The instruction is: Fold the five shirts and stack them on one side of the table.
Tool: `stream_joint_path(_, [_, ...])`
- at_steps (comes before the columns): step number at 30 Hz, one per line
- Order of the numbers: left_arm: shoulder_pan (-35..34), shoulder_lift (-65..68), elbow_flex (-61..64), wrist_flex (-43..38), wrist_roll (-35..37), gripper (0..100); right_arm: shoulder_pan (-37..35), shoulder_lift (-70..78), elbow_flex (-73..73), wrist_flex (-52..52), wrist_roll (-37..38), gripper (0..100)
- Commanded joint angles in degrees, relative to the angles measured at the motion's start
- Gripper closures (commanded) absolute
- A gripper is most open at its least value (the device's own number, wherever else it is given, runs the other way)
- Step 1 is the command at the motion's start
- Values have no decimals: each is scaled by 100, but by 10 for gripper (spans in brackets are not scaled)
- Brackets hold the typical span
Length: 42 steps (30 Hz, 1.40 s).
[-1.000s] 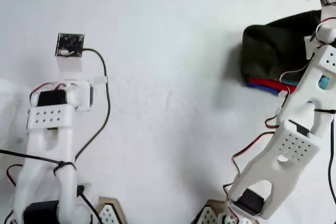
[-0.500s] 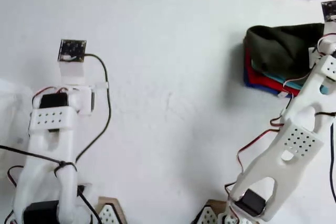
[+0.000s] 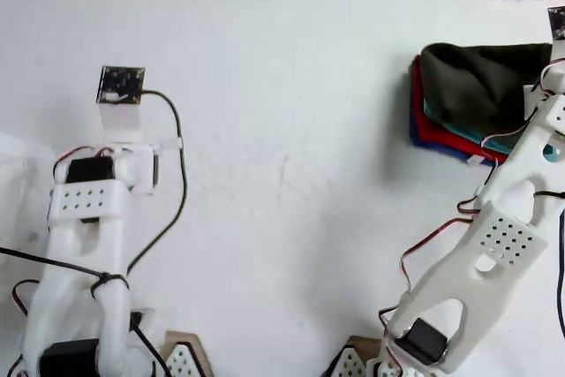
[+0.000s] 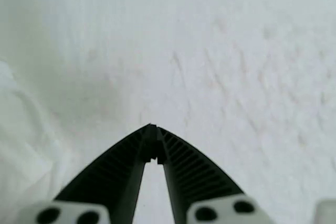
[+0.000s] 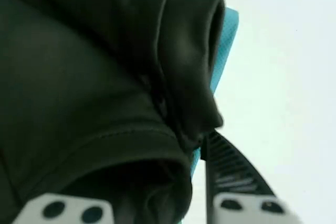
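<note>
A stack of folded shirts is seen at the upper right of the high view on the table, with a dark shirt on top and teal, red and blue edges shown beneath it. The right gripper is placed at the dark shirt's rolled edge with fabric draped over it, and whether it is clamped or loose cannot be told. The left gripper is pinched together on nothing over bare table at the left of the high view, with rumpled white fabric just beside it.
</note>
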Motion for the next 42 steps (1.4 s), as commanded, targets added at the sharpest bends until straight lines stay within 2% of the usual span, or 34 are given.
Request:
stream_joint_path(1, [-44,-185,-40,-97,-26,976,-154,-576,-747,444,-53,840])
stream_joint_path(5, [-44,-193,-31,-97,-9,976,-189,-690,-1398,462,-53,858])
stream_joint_path(11, [-35,-193,-75,-97,-9,976,-163,-716,-1600,505,-53,859])
stream_joint_path(15, [-26,-193,-75,-97,-18,976,-198,-901,-1609,1130,-62,994])
stream_joint_path(16, [-18,-193,-75,-97,-18,976,-259,-980,-1609,1305,-149,968])
stream_joint_path(21, [-18,-193,-75,-105,-26,976,-637,-1473,-1609,2035,-1143,979])
stream_joint_path(27, [-18,-193,-75,-105,-26,976,-1130,-1402,-1503,2677,-1143,979])
stream_joint_path(31, [-44,-193,-75,-97,-26,976,-927,-681,-1512,2475,-1143,979])
stream_joint_path(36, [-44,-193,-66,-70,-26,976,-479,338,-1512,1692,-1134,979])
stream_joint_path(42, [-44,-193,-40,-62,-26,976,-312,945,-1521,708,-1178,979])
